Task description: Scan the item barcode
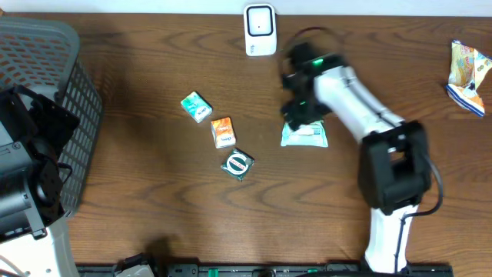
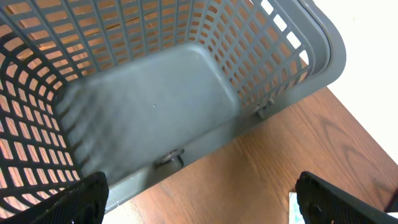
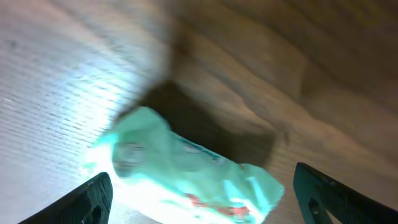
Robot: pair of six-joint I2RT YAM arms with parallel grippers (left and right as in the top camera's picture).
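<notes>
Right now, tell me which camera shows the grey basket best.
Left wrist: the grey basket fills the frame, mesh walls and floor plain. Overhead shows it cropped at the left edge, partly behind the left arm. Right wrist shows none of it.

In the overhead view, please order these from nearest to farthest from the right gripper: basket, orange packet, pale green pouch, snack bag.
1. pale green pouch, partly under the right gripper
2. orange packet, mid-table, to the gripper's left
3. snack bag, at the right table edge
4. basket, at the far left edge
</notes>
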